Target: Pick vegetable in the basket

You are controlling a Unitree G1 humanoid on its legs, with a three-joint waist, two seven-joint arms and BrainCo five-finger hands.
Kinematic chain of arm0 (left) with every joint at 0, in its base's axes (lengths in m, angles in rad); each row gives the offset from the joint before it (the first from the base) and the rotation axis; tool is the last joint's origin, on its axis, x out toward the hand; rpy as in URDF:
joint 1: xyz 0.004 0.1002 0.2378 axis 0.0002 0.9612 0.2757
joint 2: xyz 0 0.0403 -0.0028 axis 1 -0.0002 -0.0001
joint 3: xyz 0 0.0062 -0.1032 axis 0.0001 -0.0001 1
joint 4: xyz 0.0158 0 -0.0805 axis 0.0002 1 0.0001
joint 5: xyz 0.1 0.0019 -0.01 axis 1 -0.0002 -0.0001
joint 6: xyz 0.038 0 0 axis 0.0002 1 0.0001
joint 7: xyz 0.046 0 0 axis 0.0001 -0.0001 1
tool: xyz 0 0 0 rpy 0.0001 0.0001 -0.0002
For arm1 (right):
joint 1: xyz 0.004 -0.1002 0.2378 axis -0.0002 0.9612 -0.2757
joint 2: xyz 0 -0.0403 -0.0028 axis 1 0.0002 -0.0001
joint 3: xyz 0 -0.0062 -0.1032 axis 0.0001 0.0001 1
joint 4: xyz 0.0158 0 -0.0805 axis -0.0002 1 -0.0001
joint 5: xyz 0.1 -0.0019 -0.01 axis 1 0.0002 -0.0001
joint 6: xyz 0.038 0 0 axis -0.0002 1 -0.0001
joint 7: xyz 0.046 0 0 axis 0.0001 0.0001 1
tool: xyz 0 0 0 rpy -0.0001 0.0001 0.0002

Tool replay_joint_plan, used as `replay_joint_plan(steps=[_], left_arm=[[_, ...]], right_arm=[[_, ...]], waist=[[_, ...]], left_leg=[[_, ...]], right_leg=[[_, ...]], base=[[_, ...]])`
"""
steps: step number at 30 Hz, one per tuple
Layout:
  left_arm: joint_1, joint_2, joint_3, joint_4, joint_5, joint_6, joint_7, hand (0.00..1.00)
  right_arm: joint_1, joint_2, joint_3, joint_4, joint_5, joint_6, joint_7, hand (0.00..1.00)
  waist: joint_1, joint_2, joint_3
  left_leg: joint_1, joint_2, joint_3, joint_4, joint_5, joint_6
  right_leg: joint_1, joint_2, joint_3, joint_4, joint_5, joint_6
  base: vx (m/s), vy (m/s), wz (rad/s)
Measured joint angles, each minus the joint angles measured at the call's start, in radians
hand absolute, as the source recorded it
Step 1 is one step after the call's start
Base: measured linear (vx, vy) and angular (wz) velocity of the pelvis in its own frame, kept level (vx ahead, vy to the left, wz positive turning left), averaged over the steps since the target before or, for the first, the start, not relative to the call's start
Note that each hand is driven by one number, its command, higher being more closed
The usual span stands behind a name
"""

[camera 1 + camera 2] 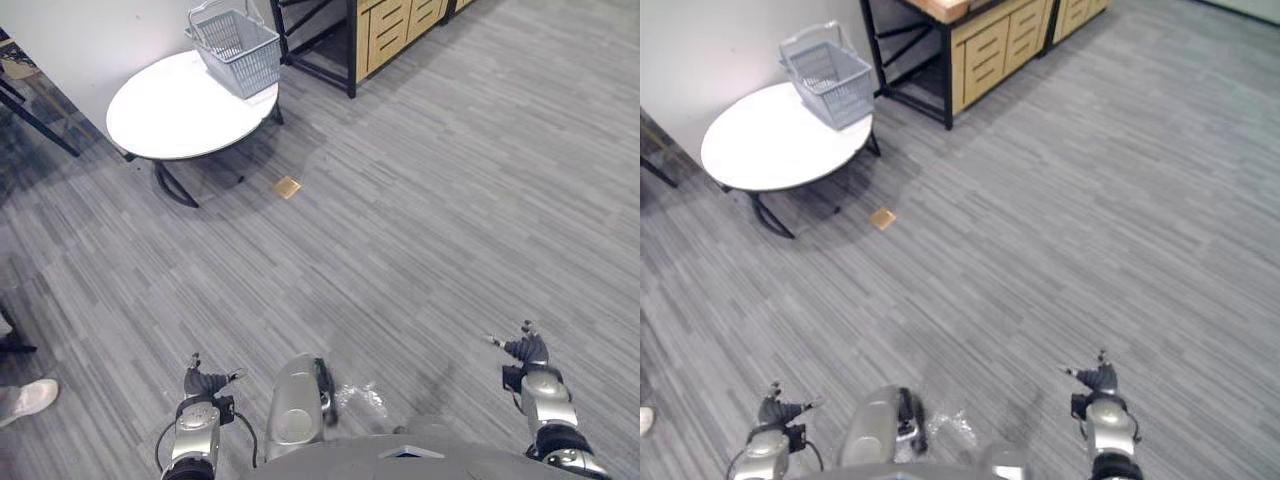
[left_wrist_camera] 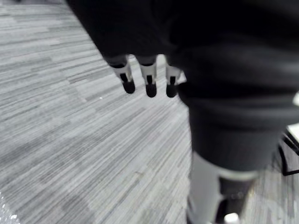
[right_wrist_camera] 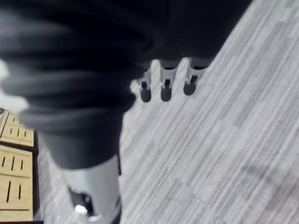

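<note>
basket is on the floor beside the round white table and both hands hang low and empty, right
No: the basket stands on the round white table, not on the floor, as the left eye view shows. The left hand and right hand do hang low and empty.

Even light, perhaps overhead; soft shadow beneath table (image 1: 170, 110).
</note>
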Motion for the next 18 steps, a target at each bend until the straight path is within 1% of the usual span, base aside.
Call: replay_joint_plan(steps=[1,2,3,4,5,6,7,8,9,10,11,12,13,14,15,16,17,18], left_arm=[[-0.004,-0.001,0.003,0.000,0.001,-0.004,-0.001,0.00],[-0.003,-0.009,0.011,0.001,0.001,-0.004,-0.001,0.00],[0.004,-0.013,0.009,0.001,0.001,-0.005,-0.003,0.00],[0.017,-0.015,0.008,0.000,0.001,-0.008,-0.005,0.00],[0.034,-0.010,0.008,-0.001,0.002,-0.009,-0.005,0.00],[0.039,0.003,0.005,0.001,0.002,-0.007,-0.005,0.00],[0.040,0.007,-0.001,0.002,0.002,-0.005,-0.005,0.00],[0.043,0.007,-0.019,0.001,0.003,-0.004,-0.005,0.00],[0.047,0.004,-0.035,0.001,0.003,-0.003,-0.005,0.00],[0.052,0.005,-0.054,0.001,0.006,-0.003,-0.004,0.00],[0.050,0.007,-0.060,-0.001,0.010,-0.003,-0.004,0.00],[0.041,0.012,-0.064,-0.003,0.014,-0.003,-0.004,0.00],[0.022,0.019,-0.079,-0.005,0.017,-0.003,-0.004,0.00],[0.017,0.024,-0.091,-0.006,0.020,-0.003,-0.004,0.00],[-0.004,0.028,-0.100,-0.019,0.021,-0.004,-0.005,0.00],[-0.006,0.031,-0.099,-0.026,0.021,-0.006,-0.004,0.00],[-0.001,0.041,-0.099,-0.031,0.022,-0.009,-0.004,0.00],[0.009,0.048,-0.098,-0.031,0.023,-0.009,-0.003,0.00]], right_arm=[[-0.024,-0.005,0.021,0.007,-0.014,-0.004,0.010,0.00],[-0.049,0.000,0.025,0.007,-0.037,-0.008,0.016,0.00],[-0.052,-0.001,0.037,0.005,-0.047,-0.015,0.016,0.00],[-0.060,-0.002,0.057,-0.010,-0.071,-0.023,0.015,0.00],[-0.064,0.000,0.088,-0.046,-0.080,-0.035,0.014,0.00],[-0.061,0.000,0.121,-0.078,-0.107,-0.038,0.015,0.00],[-0.061,-0.001,0.134,-0.091,-0.118,-0.038,0.014,0.00],[-0.061,-0.004,0.139,-0.122,-0.138,-0.037,0.014,0.00],[-0.060,-0.005,0.139,-0.150,-0.153,-0.037,0.012,0.00],[-0.057,-0.007,0.139,-0.192,-0.154,-0.038,0.003,0.00],[-0.055,-0.011,0.139,-0.212,-0.154,-0.041,0.000,0.00],[-0.053,-0.027,0.138,-0.245,-0.154,-0.046,-0.002,0.00],[-0.052,-0.053,0.130,-0.279,-0.153,-0.046,-0.003,0.00],[-0.053,-0.081,0.120,-0.301,-0.153,-0.046,-0.008,0.00],[-0.064,-0.114,0.102,-0.306,-0.154,-0.051,-0.018,0.00],[-0.074,-0.127,0.091,-0.304,-0.154,-0.051,-0.025,0.00],[-0.102,-0.150,0.086,-0.304,-0.154,-0.052,-0.036,0.00],[-0.117,-0.162,0.090,-0.304,-0.154,-0.051,-0.043,0.00]], waist=[[0.001,0.000,0.001],[0.006,-0.005,0.001],[0.019,-0.013,0.002],[0.028,-0.022,0.002],[0.026,-0.028,-0.001],[0.012,-0.046,-0.002],[0.001,-0.051,-0.004],[-0.013,-0.052,-0.004],[-0.020,-0.044,-0.003],[-0.032,-0.035,-0.006],[-0.036,-0.032,-0.005],[-0.052,-0.032,-0.005],[-0.066,-0.022,-0.002],[-0.081,-0.016,0.000],[-0.087,-0.009,0.004],[-0.085,-0.008,0.004],[-0.081,-0.012,0.002],[-0.081,-0.023,-0.003]], left_leg=[[-0.010,0.000,0.002,0.040,-0.027,0.041],[0.007,0.000,0.001,0.099,-0.085,0.059],[0.043,-0.008,0.008,0.116,-0.121,0.064],[0.093,-0.023,0.006,0.115,-0.157,0.068],[0.163,-0.042,-0.012,0.085,-0.212,0.053],[0.219,-0.076,-0.051,0.060,-0.236,0.053],[0.247,-0.087,-0.070,0.047,-0.244,0.056],[0.320,-0.113,-0.111,-0.007,-0.247,0.056],[0.378,-0.124,-0.138,-0.055,-0.246,0.054],[0.446,-0.129,-0.182,-0.111,-0.244,0.051],[0.476,-0.130,-0.207,-0.137,-0.243,0.050],[0.527,-0.130,-0.262,-0.176,-0.241,0.045],[0.555,-0.116,-0.325,-0.195,-0.244,0.039],[0.567,-0.101,-0.362,-0.196,-0.250,0.027],[0.586,-0.071,-0.389,-0.196,-0.266,-0.001],[0.598,-0.057,-0.401,-0.197,-0.277,-0.019],[0.626,-0.031,-0.416,-0.202,-0.299,-0.055],[0.645,-0.028,-0.423,-0.209,-0.311,-0.074]], right_leg=[[-0.012,-0.005,0.006,0.029,0.045,0.030],[-0.011,-0.009,0.022,0.096,0.095,0.077],[-0.015,-0.013,0.042,0.175,0.133,0.112],[-0.041,-0.012,0.061,0.289,0.187,0.173],[-0.099,0.005,0.085,0.487,0.298,0.225],[-0.179,0.026,0.092,0.719,0.350,0.235],[-0.223,0.033,0.086,0.824,0.349,0.235],[-0.306,0.037,0.040,0.967,0.328,0.229],[-0.358,0.028,-0.004,1.019,0.301,0.202],[-0.428,0.019,-0.057,1.029,0.256,0.138],[-0.460,0.015,-0.078,1.017,0.226,0.115],[-0.518,0.012,-0.110,0.953,0.184,0.072],[-0.557,0.014,-0.122,0.809,0.161,0.054],[-0.574,0.015,-0.125,0.656,0.163,0.054],[-0.579,0.019,-0.123,0.409,0.190,0.056],[-0.583,0.018,-0.119,0.298,0.222,0.050],[-0.587,0.017,-0.107,0.106,0.302,0.061],[-0.589,0.014,-0.103,0.035,0.330,0.066]], base=[[0.49,0.317,0.11],[0.73,0.463,0.06],[0.64,0.395,0.00],[0.59,0.352,0.08],[0.56,0.296,0.46],[0.52,0.238,0.70],[0.58,0.158,1.03],[0.47,0.080,0.97],[0.59,0.069,1.16],[0.41,0.015,0.93],[0.52,-0.034,1.13],[0.64,-0.162,1.38],[0.64,-0.202,1.68],[0.65,-0.275,1.70],[0.42,-0.223,1.23],[0.68,-0.406,1.02],[0.47,-0.295,0.65],[0.61,-0.413,0.75]])
